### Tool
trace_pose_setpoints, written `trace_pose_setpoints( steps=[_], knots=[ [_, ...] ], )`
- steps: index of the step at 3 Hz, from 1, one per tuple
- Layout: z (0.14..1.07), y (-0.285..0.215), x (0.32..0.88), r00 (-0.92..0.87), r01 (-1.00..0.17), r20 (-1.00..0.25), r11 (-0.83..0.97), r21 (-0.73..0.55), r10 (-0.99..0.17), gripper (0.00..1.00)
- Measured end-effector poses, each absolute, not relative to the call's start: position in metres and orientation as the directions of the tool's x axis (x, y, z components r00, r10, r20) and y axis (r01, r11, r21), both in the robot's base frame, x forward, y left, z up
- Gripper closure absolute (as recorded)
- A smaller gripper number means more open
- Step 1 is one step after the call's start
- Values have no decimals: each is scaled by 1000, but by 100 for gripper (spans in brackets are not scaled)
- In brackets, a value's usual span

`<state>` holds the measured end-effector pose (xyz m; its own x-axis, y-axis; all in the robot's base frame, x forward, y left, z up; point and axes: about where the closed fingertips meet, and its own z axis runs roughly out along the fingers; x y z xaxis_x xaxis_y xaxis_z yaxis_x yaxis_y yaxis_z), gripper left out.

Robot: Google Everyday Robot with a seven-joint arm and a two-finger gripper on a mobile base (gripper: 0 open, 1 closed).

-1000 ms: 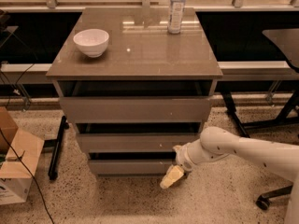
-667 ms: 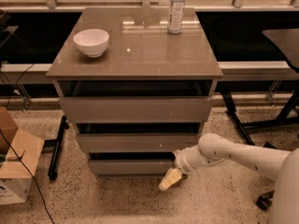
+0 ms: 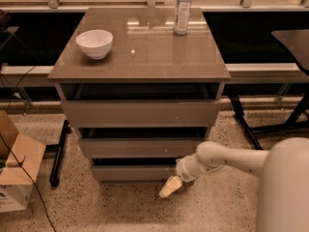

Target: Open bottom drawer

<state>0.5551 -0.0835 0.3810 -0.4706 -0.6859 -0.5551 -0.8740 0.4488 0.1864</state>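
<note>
The bottom drawer point(image 3: 133, 172) is the lowest taupe-grey panel of the cabinet, with a dark gap above its flat front. My gripper point(image 3: 172, 185) hangs from the white arm point(image 3: 227, 159) that reaches in from the right. It sits at the drawer's lower right corner, its cream fingertips pointing down-left toward the floor just in front of the panel. The middle drawer point(image 3: 142, 147) and the taller top drawer point(image 3: 140, 113) are above it.
A white bowl point(image 3: 94, 43) and a clear bottle point(image 3: 182, 9) stand on the cabinet top point(image 3: 145, 57). A cardboard box point(image 3: 14, 170) sits on the speckled floor at the left. A black stand leg point(image 3: 59, 151) is beside the cabinet; a dark table point(image 3: 292, 40) is at the right.
The arm has drawn in a little toward the cabinet's lower right corner. The gripper has moved down by several centimetres beside the bottom drawer. The drawers look unchanged.
</note>
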Motion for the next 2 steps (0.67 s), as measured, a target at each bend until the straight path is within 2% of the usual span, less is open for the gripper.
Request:
trace_pose_setpoints(
  steps=[2],
  knots=[
    [305, -87, 575, -558, -820, -490, 534, 206, -670, 0]
  ],
)
